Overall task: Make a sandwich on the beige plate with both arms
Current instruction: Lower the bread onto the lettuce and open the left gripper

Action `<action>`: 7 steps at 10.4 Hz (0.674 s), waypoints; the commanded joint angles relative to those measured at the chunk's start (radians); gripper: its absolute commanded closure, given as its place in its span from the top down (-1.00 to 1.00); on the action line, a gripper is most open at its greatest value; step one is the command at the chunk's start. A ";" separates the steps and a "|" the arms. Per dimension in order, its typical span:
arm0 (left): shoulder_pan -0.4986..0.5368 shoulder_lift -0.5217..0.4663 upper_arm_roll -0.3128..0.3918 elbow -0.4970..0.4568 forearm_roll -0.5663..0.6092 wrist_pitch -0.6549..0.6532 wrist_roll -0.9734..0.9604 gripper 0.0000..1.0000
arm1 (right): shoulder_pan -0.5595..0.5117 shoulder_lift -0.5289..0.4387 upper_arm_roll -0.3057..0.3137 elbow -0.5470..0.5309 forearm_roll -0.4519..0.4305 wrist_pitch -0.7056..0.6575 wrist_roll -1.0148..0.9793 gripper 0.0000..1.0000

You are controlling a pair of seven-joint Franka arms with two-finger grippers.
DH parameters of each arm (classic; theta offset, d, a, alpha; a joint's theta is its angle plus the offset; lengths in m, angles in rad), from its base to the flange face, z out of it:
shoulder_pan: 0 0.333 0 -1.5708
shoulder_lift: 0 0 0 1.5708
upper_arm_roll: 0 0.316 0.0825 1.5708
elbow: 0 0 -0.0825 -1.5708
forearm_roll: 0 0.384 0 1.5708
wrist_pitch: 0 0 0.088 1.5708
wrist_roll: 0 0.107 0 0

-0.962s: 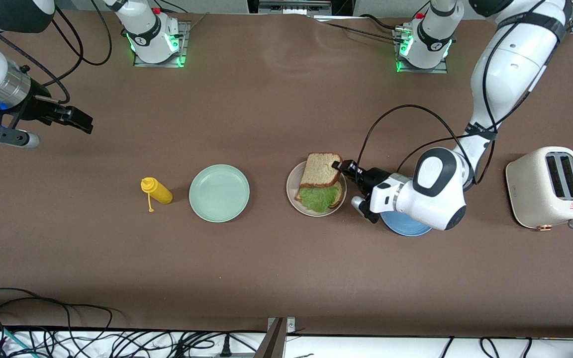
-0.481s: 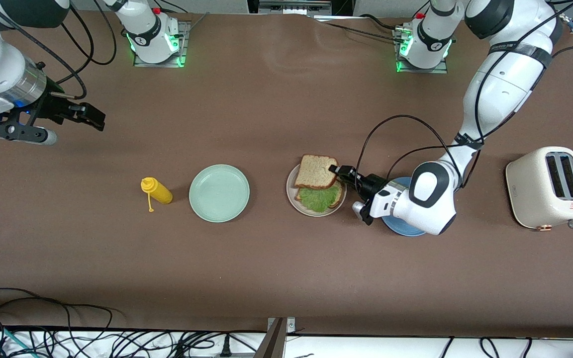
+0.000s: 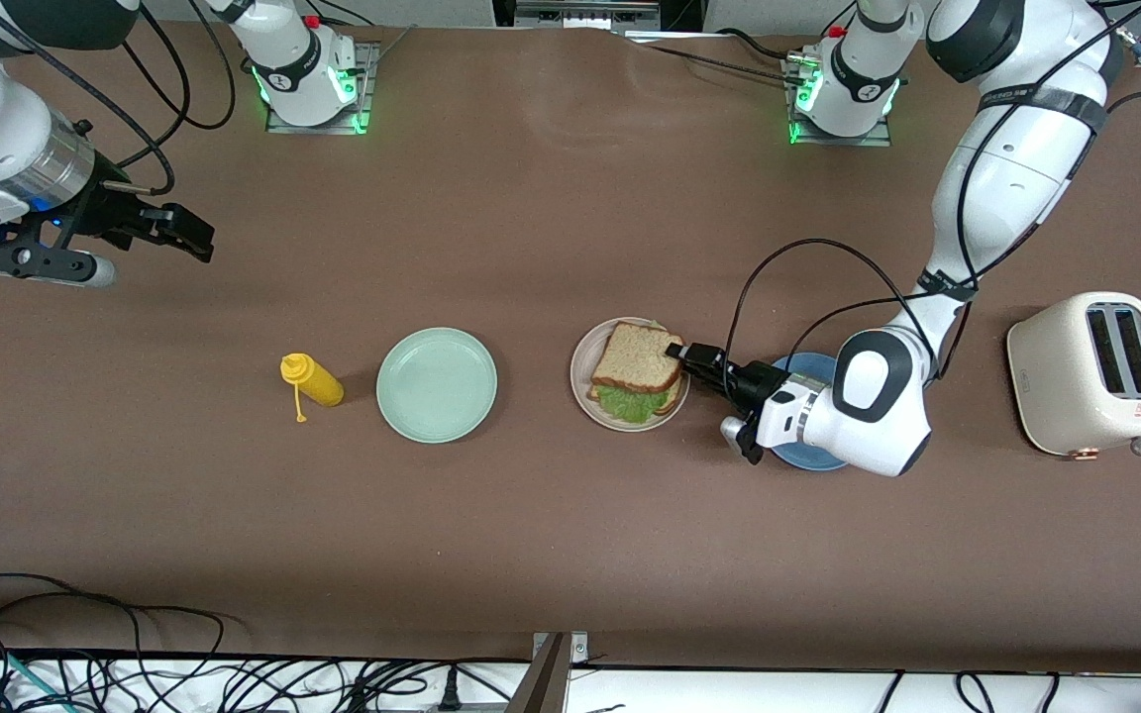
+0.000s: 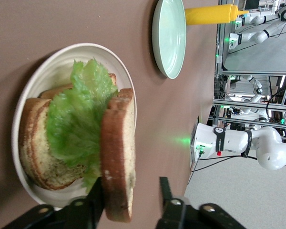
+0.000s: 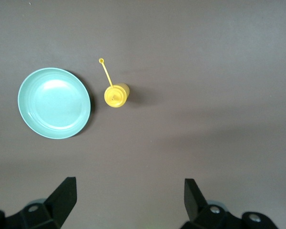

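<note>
Brown matting covered the table, and at the middle of the front view the sandwich (image 3: 637,371) lay on the beige plate (image 3: 578,368): bottom slice, ruffled lettuce (image 3: 627,403) showing at the edge nearer the camera, and the top slice (image 3: 640,356) laid over it. The left gripper (image 3: 681,352) was low at the slice's corner toward the left arm's end. In the left wrist view its jaws stood partly spread around the crust, one finger (image 4: 93,202) against the bread and the other (image 4: 166,195) clear of it. The step looked like letting go. To do it well, the jaws should probably part fully before any retreat, then draw straight back along the table so the touching finger does not drag the slice askew. Under that arm sat a blue plate (image 3: 808,458). A mint-green plate (image 3: 437,384) and a yellow squeeze bottle (image 3: 313,380) lay toward the right arm's end. The right gripper (image 3: 196,233) waited, jaws wide and empty, above bare table in the upper part of the frame.
</note>
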 commanded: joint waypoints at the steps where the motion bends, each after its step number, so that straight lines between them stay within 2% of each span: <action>1: -0.016 -0.003 0.022 0.028 -0.009 0.013 0.010 1.00 | -0.025 0.019 -0.001 0.013 0.021 0.007 0.007 1.00; 3: -0.016 -0.040 0.025 0.052 0.121 0.015 0.003 1.00 | -0.025 0.016 -0.008 0.014 0.018 0.036 0.004 1.00; 7: -0.013 -0.155 0.023 0.053 0.278 0.008 -0.178 1.00 | -0.022 0.013 -0.004 0.017 0.024 0.033 0.004 1.00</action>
